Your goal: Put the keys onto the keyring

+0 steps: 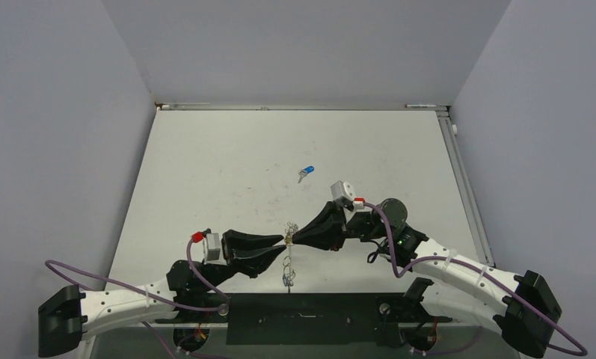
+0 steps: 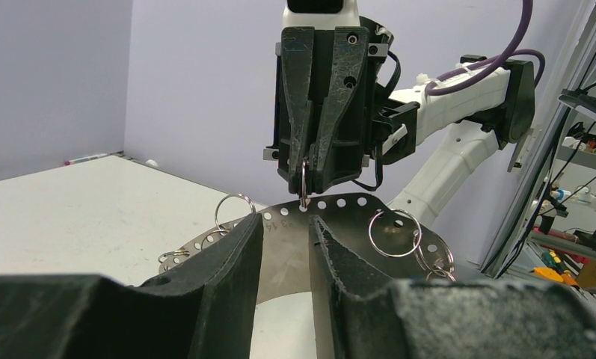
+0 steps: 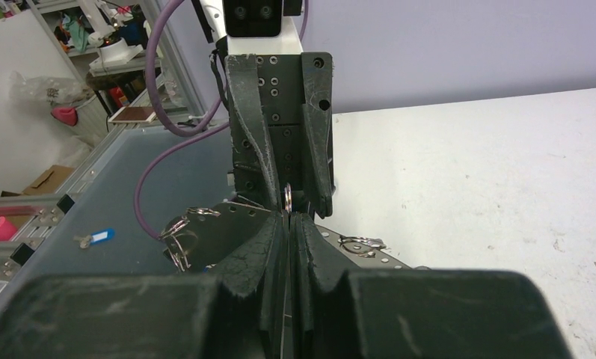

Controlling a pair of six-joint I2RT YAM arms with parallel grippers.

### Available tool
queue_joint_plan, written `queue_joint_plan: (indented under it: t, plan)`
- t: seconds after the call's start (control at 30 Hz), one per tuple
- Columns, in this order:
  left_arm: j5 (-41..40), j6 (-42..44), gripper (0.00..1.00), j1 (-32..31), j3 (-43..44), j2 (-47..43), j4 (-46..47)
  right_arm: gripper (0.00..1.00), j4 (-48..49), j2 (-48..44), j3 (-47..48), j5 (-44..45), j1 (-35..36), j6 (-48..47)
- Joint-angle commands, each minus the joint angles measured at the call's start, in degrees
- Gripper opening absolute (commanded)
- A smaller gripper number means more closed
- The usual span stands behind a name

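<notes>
The left gripper and right gripper meet tip to tip above the near middle of the table. The left arm reaches in from the near left and the right arm from the near right.

Between them is the keyring, which shows here as a curved flat grey metal band with a row of holes along its far rim, held up off the table. The left gripper's fingers stand part open with the band showing in the gap. Whether they press on it cannot be told.

The right gripper's fingers are all but closed and pinch a small ring upright between their tips. This ring sits right at one of the rim holes, straight across from the left gripper.

More loose rings hang from other holes to the left and right of the grippers. In the top view a string of rings trails from the meeting point towards the near edge.

Farther back and a little right of centre, a blue key lies alone on the table, well apart from the keyring.
</notes>
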Motion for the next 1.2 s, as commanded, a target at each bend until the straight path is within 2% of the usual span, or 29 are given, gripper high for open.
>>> queue_joint_plan:
  t: [0.0,0.63,0.97,1.17]
  plan:
    - [1.06,0.05,0.25,-0.11,-2.93,0.26,3.60,0.05,6.14,0.47,0.86,-0.62,0.62,-0.41]
    - [1.51,0.23,0.25,-0.11,-1.89,1.99,4.17,0.05,4.65,1.44,0.93,-0.67,1.02,-1.85]
    - [2.61,0.09,0.22,-0.11,-0.74,5.24,6.22,0.05,4.72,1.71,0.81,-0.79,1.23,-2.03]
    - [2.10,0.07,0.21,-0.11,-1.00,3.28,5.21,0.05,4.04,1.57,0.54,-0.51,1.20,-2.48]
